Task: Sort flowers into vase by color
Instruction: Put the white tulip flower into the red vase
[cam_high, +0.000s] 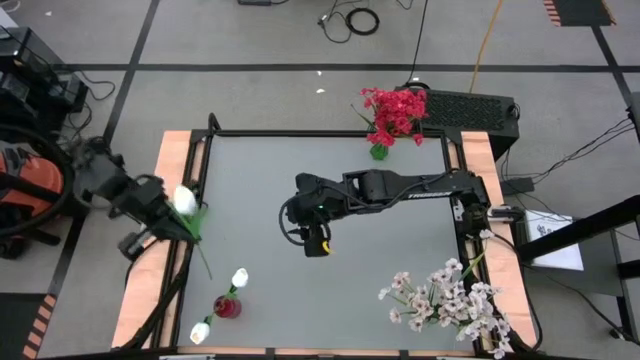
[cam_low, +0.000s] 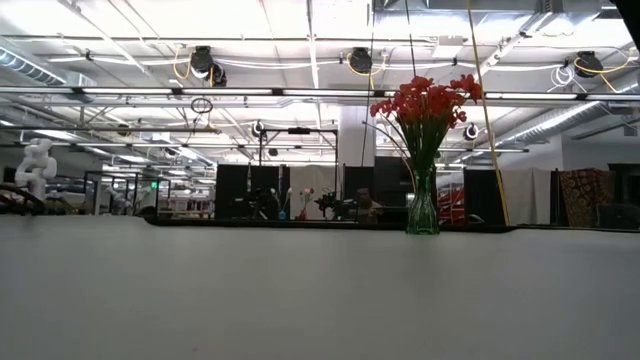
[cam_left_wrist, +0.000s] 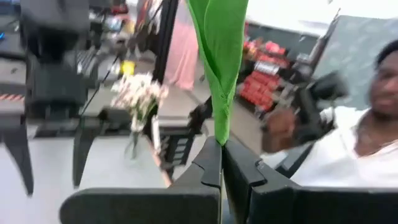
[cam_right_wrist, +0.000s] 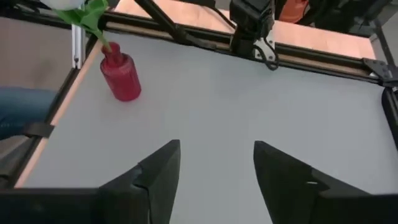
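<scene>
My left gripper (cam_high: 168, 216) is at the table's left edge, shut on a white tulip (cam_high: 185, 200) with a green leaf. A red vase (cam_high: 227, 306) stands near the near-left corner with two white tulips (cam_high: 240, 277) in it; the right wrist view shows this red vase (cam_right_wrist: 121, 76) too. Red flowers (cam_high: 396, 108) stand in a green glass vase (cam_low: 422, 208) at the far edge. Pale pink-white sprays (cam_high: 450, 295) are bunched at the near-right corner. My right gripper (cam_high: 316, 243) hovers open over the table's middle. My left gripper (cam_left_wrist: 221, 155) pinches the tulip's green leaf (cam_left_wrist: 217, 127) between its two fingers. The leaf stands out past the fingertips. In the high view the white bud sits right beside the gripper and the thin stem (cam_high: 205, 262) trails toward the near edge.
Wooden side rails (cam_high: 178, 170) and a dark frame border the grey table. A person in a white shirt (cam_left_wrist: 348, 162) is beyond the table in the left wrist view. Bare grey surface (cam_high: 390, 250) lies between the vases. Cables and equipment lie on the floor around.
</scene>
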